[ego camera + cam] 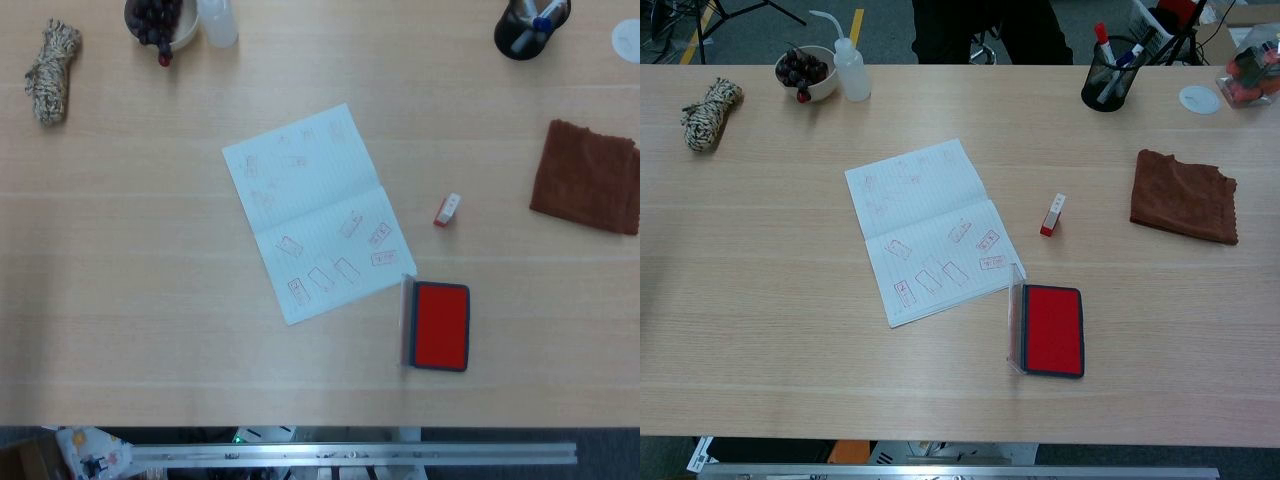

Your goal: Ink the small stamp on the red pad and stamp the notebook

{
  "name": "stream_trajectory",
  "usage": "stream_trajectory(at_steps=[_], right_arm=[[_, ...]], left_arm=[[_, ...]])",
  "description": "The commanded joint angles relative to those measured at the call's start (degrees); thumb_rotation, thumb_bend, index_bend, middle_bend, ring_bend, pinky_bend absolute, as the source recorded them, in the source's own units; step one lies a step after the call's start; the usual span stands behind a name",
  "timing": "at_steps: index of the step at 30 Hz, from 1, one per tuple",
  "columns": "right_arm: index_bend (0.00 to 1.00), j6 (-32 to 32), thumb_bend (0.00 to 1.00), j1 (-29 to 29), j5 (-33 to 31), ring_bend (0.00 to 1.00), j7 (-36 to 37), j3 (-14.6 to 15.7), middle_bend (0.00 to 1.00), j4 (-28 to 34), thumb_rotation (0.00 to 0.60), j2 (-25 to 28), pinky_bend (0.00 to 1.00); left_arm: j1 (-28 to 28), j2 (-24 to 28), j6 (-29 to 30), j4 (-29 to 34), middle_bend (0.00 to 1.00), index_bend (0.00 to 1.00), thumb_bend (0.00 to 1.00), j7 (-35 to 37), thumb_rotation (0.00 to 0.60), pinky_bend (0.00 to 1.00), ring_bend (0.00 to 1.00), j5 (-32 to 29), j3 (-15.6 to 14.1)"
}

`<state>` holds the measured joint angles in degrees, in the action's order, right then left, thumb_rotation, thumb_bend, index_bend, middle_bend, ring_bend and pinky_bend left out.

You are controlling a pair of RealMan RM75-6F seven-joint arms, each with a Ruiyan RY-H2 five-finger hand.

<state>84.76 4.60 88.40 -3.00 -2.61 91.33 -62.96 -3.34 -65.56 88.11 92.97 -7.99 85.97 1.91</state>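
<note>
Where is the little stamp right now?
The small stamp lies on the table right of centre in both views, between the open notebook and the brown cloth, just beyond the red ink pad.

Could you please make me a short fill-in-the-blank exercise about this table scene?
1. The ink pad has a lid that is ____.
2. The small stamp lies between the notebook and the ____ cloth.
3. The notebook page nearer the ink pad carries ____ stamp marks than the far page.

Missing words: open; brown; clearer
</note>
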Motion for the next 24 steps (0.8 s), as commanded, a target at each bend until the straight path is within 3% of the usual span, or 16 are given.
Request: stream_trajectory(at_steps=[1,13,24], right_arm=[[0.43,0.3,0.20,-0.1,0.4,0.27,0.3,0.2,0.38,0.0,0.600,0.1,0.30],[0.43,-2.7,0.20,3.9,4.9,0.27,-0.2,0.0,0.39,1.2,0.600,0.7,0.30],[0.45,-16.5,0.20,15.9,9.1,0.27,-6.2,-1.5,0.39,2.2,0.600,-1.4,0.30]], left_arm=[[0.1,0.1,-0.2,0.1,0.20,0.22,0.26,-0.2,0.600,0.15,0.18,-0.1,-0.2],[0.3,0.6,0.2,0.7,0.20,0.21,0.26,0.8,0.600,0.15,0.18,0.8,-0.2],[0.1,2.0,-0.8,1.7,0.20,0.21,0.26,1.6,0.600,0.15,0.19,0.6,-0.5]])
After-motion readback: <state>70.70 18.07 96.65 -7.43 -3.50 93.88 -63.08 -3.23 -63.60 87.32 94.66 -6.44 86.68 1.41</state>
